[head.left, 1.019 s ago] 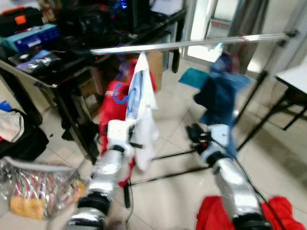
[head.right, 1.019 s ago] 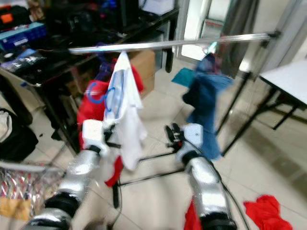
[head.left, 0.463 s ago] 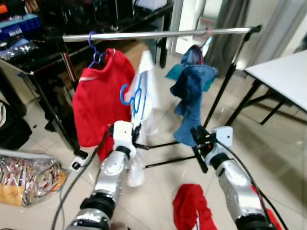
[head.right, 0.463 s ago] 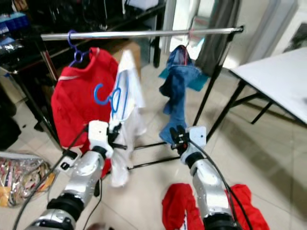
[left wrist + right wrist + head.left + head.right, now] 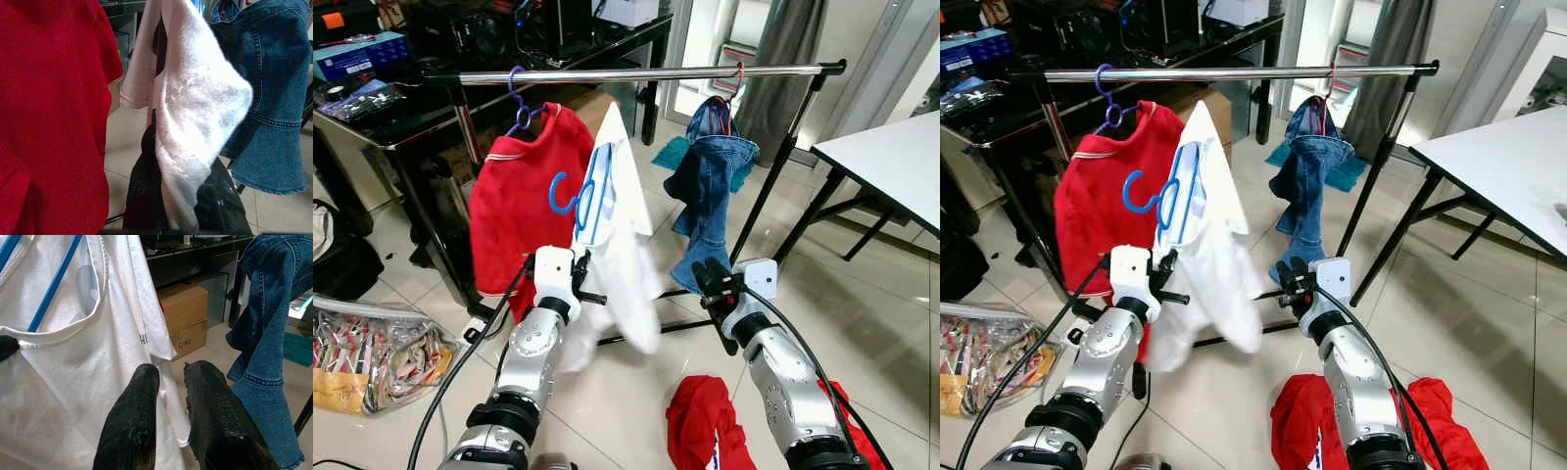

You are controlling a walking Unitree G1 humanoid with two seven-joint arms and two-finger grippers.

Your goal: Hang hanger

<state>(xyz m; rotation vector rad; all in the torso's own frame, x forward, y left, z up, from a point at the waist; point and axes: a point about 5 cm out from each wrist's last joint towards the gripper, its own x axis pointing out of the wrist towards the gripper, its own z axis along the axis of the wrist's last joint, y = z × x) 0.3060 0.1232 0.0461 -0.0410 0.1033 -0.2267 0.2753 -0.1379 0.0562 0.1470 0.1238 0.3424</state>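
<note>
A silver rail (image 5: pixel 636 72) spans the rack at head height. Below it, my left gripper (image 5: pixel 579 282) is shut on a white shirt (image 5: pixel 619 230) that hangs on a blue hanger (image 5: pixel 576 192). The hanger's hook is off the rail, between a red shirt (image 5: pixel 517 201) on a purple hanger (image 5: pixel 519 98) and hanging blue jeans (image 5: pixel 710 186). In the left wrist view the white cloth (image 5: pixel 195 98) is pinched between the black fingers. My right gripper (image 5: pixel 171 369) floats beside the shirt, shut, with nothing in it.
A red garment (image 5: pixel 705 426) lies on the tiles at my feet. A white table (image 5: pixel 891 152) stands to the right, a black desk (image 5: pixel 401 108) to the left. A bag of packets (image 5: pixel 372 352) and a black cable (image 5: pixel 450 392) are on the floor at left.
The camera has steadied and shifted a little. The lower part of the white shirt has swung out to the right. Both grippers hold much the same places.
</note>
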